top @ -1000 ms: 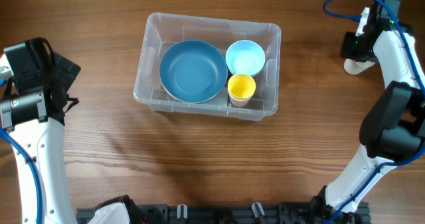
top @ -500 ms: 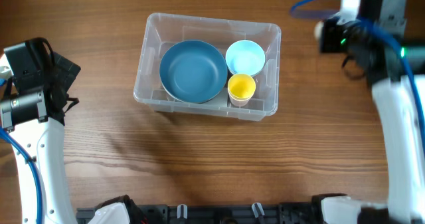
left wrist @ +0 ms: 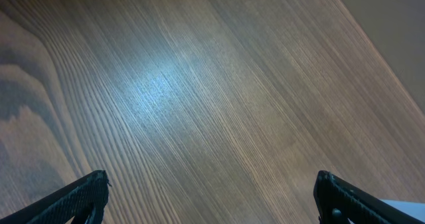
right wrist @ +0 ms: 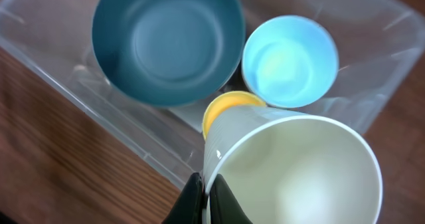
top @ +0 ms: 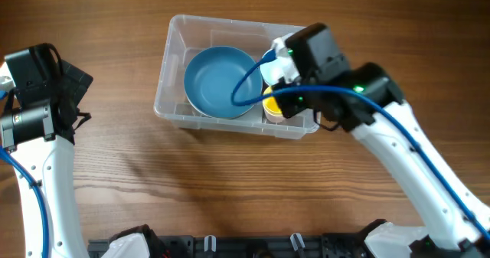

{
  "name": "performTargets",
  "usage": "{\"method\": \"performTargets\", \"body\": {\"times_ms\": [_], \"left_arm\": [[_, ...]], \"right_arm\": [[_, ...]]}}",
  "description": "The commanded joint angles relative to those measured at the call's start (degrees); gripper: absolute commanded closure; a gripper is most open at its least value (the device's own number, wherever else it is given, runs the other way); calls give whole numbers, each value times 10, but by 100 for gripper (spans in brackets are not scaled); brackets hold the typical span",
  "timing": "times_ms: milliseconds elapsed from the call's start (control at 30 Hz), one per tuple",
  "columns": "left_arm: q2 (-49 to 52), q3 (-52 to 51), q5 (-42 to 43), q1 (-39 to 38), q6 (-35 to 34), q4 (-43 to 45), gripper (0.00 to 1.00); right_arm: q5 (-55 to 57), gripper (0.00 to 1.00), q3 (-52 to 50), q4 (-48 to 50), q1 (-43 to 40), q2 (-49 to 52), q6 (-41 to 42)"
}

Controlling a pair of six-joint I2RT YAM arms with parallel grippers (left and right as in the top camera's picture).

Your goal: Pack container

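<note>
White cup [right wrist: 299, 177]: rim pinched by right jaws, above container [top: 170, 66], 3 o'clock end.
Left jaws: spread over worktop [left wrist: 199, 84].

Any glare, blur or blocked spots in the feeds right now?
Left wrist: a soft bright sheen on the table, grain otherwise sharp. Right wrist: the white cup looms close to the lens, hiding part of the yellow cup. Overhead: evenly lit, but the right arm covers one end of the container.

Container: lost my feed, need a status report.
Left hand open over wooden table. Right hand shut on white cup, above large clear plastic container. Small yellow cup partly beneath.
</note>
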Motion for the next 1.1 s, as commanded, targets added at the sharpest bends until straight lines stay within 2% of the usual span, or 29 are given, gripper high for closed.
{"method": "performTargets", "body": {"times_ms": [0, 300, 367, 433, 533, 633, 667, 733, 767, 900, 1067], "left_arm": [[-1, 6, 1, 4, 1, 1, 0], [-1, 6, 1, 4, 1, 1, 0], [-1, 6, 1, 4, 1, 1, 0], [-1, 6, 1, 4, 1, 1, 0], [-1, 6, 1, 4, 1, 1, 0], [-1, 6, 1, 4, 1, 1, 0], [-1, 6, 1, 4, 1, 1, 0], [-1, 6, 1, 4, 1, 1, 0], [-1, 6, 1, 4, 1, 1, 0], [-1, 6, 1, 4, 1, 1, 0], [-1, 6, 1, 4, 1, 1, 0]], "right_arm": [[4, 96, -3, 5, 2, 41, 12], [3, 94, -3, 10, 2, 125, 12], [3, 83, -3, 14, 2, 126, 12], [3, 63, 0, 23, 2, 124, -5], [7, 52, 21, 7, -3, 116, -17], [32, 45, 54, -10, -39, 80, 36], [41, 38, 60, -9, -59, 61, 45], [47, 0, 61, -4, -103, 20, 47], [47, 0, 61, -6, -146, -14, 46], [47, 1, 61, -8, -222, -59, 41], [47, 0, 60, -7, -259, -69, 41]]}}
